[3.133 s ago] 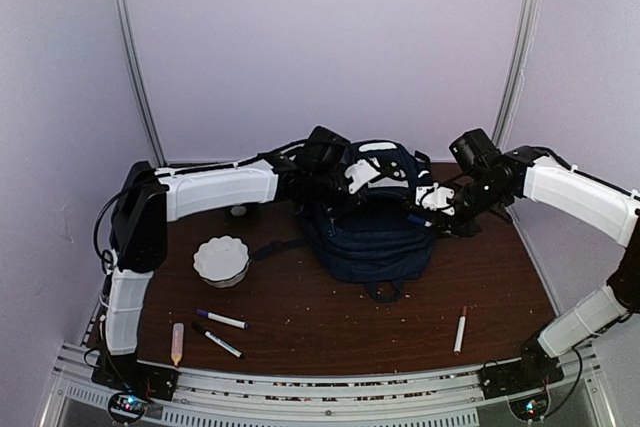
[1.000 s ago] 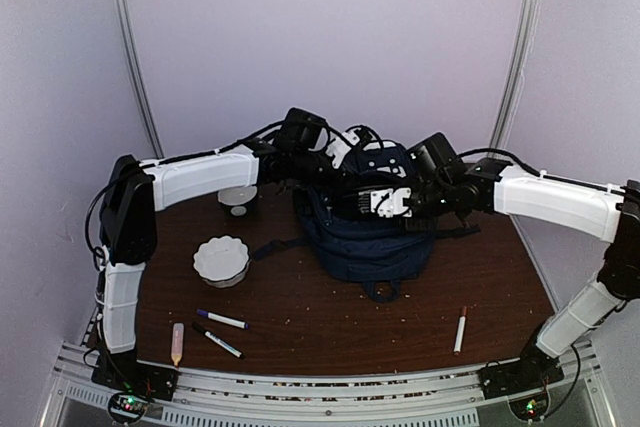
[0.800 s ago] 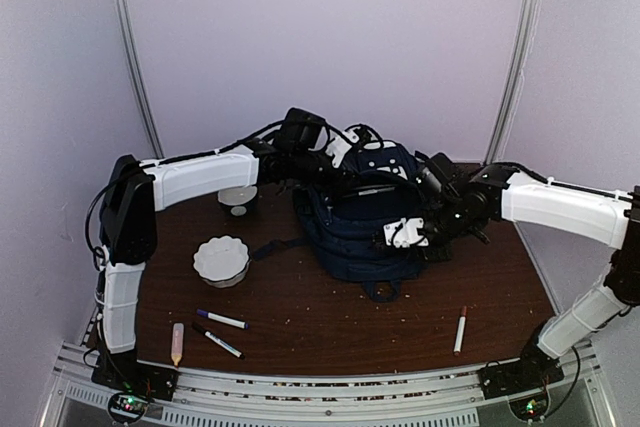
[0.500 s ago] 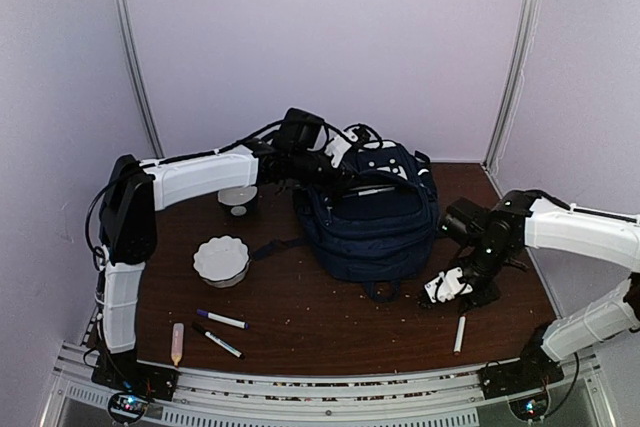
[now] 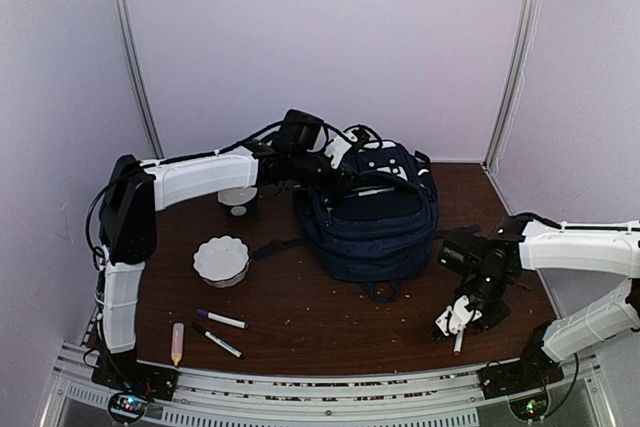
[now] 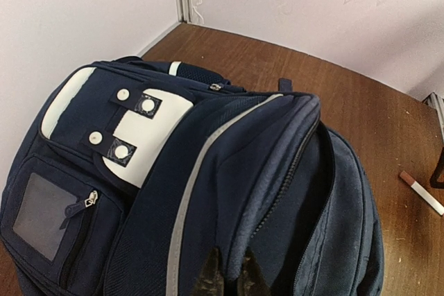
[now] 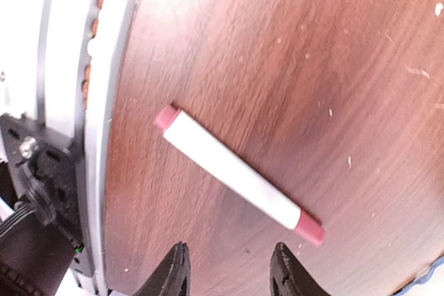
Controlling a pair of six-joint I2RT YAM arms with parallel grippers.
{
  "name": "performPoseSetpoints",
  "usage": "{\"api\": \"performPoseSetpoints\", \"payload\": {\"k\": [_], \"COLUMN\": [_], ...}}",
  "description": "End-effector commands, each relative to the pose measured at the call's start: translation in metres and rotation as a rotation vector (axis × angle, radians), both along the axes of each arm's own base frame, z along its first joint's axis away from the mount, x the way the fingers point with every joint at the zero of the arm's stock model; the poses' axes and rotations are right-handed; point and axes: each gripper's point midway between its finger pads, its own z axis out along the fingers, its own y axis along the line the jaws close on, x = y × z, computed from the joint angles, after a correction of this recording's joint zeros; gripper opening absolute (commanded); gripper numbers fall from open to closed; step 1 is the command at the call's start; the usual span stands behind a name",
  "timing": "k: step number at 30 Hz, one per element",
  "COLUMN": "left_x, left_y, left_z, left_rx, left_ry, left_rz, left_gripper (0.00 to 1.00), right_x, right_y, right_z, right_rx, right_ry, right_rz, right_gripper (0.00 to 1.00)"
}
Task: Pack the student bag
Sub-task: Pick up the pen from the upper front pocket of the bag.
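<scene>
At 4 o'clock on the table [image 5: 320, 297], right gripper [image 5: 452, 323] down low, jaws spread wide, nothing between them. In the right wrist view, fingertips [image 7: 175, 272] at 6 o'clock and the marker [image 7: 236, 175] just beyond, toward 12 o'clock. Lying flat on the wood, slanted from 10 to 4 o'clock, red at both ends, not touched. Metal rail [image 7: 76, 102] near, at 9 o'clock of that view.

At 12 o'clock of the table, the bag [image 5: 375, 232], with the main zip open. Left gripper [image 5: 345, 175] at its top edge, jaws pressed together on the rim fabric, shown at 6 o'clock of the left wrist view.

Step in hand, by judgement: picking up the marker for the bag.

To do it well:
- Advance first toward 12 o'clock of the wrist view, to bring the middle of the barrel between the jaws.
- Turn the wrist to set the jaws square across the barrel, not along it.
- Aim at the white middle, not at a cap.
- Lower almost to the wood, then close slowly; round, so likely to roll away.
- Lift straight up before swinging toward the bag.
- Hold the rim high with the left gripper, for a wide mouth.
</scene>
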Motion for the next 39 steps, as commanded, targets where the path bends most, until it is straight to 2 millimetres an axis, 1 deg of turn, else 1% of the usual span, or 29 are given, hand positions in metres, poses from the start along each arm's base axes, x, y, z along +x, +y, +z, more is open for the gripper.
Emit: {"api": "performPoseSetpoints", "payload": {"k": [1, 5, 9, 12, 14, 18, 21, 24, 27, 31, 36, 39], "left_x": [0.009, 0.009, 0.009, 0.009, 0.01, 0.01, 0.009, 0.009, 0.009, 0.008, 0.008, 0.009], "left_y": [0.002, 0.002, 0.002, 0.003, 0.004, 0.004, 0.004, 0.005, 0.005, 0.005, 0.005, 0.004], "left_z": [0.06, 0.061, 0.061, 0.061, 0.061, 0.06, 0.06, 0.06, 0.058, 0.058, 0.057, 0.056], "left_rx": [-0.131, -0.134, -0.133, -0.132, -0.131, -0.133, -0.134, -0.13, -0.127, -0.134, -0.135, -0.136], "left_ry": [-0.104, -0.103, -0.102, -0.101, -0.102, -0.1, -0.095, -0.093, -0.092, -0.088, -0.088, -0.089], "left_rz": [0.007, 0.006, 0.006, 0.007, 0.009, 0.008, 0.006, 0.006, 0.007, 0.005, 0.005, 0.004], "left_gripper": [0.0, 0.0, 0.0, 0.0, 0.0, 0.0, 0.0, 0.0, 0.0, 0.0, 0.0, 0.0], "right_x": [0.016, 0.021, 0.018, 0.018, 0.023, 0.037, 0.038, 0.038, 0.04, 0.037, 0.034, 0.036], "right_y": [0.009, 0.009, 0.005, 0.006, 0.015, 0.045, 0.058, 0.065, 0.065, 0.058, 0.048, 0.045], "right_z": [-0.011, -0.024, -0.039, -0.045, -0.045, -0.04, -0.041, -0.042, -0.046, -0.051, -0.048, -0.045], "right_rx": [0.006, -0.014, -0.047, -0.048, -0.021, 0.058, 0.074, 0.083, 0.066, 0.037, 0.033, 0.034], "right_ry": [-0.093, -0.132, -0.135, -0.133, -0.142, -0.146, -0.096, -0.065, -0.051, -0.039, -0.052, -0.074], "right_rz": [0.025, 0.055, 0.092, 0.087, 0.052, -0.05, -0.095, -0.134, -0.167, -0.189, -0.216, -0.227], "right_gripper": [0.4, 0.4, 0.4, 0.39, 0.38, 0.34, 0.31, 0.29, 0.29, 0.29, 0.33, 0.33]}}
